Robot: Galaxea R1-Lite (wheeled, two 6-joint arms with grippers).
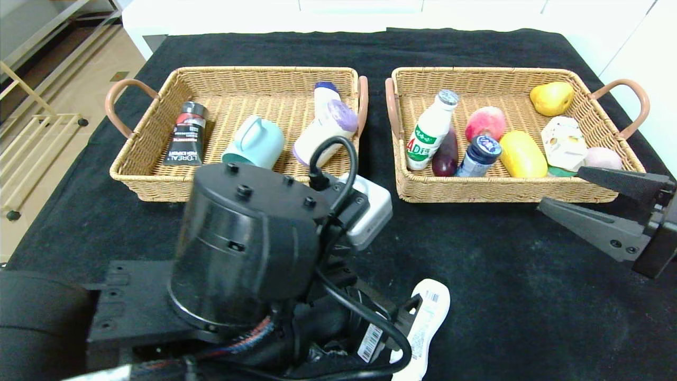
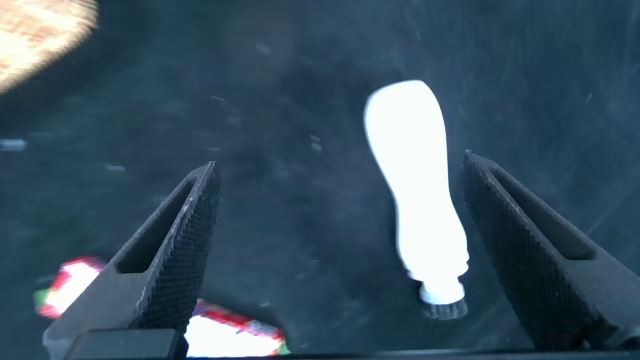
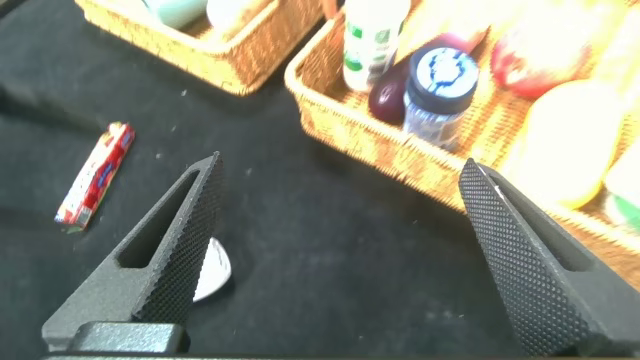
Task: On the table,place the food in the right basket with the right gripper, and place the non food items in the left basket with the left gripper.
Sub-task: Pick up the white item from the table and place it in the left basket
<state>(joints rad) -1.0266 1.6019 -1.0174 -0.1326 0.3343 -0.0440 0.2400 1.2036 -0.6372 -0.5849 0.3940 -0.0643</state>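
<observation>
Two wicker baskets sit on the black-draped desk (image 1: 529, 296): the left basket (image 1: 158, 180) holds four non-food items, the right basket (image 1: 508, 191) eight foods. Left gripper (image 2: 340, 250), jaws spread, brackets the white bottle (image 2: 420, 190); right gripper (image 1: 576, 193) spread too.

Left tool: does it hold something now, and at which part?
Nothing. The left tool is open over the white bottle, which lies on the table between its fingers, untouched.

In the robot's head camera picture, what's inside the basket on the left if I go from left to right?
Black tube → teal mug lying on its side → beige roll with a purple top, with a white bottle's blue-purple cap peeking out behind it.
</observation>
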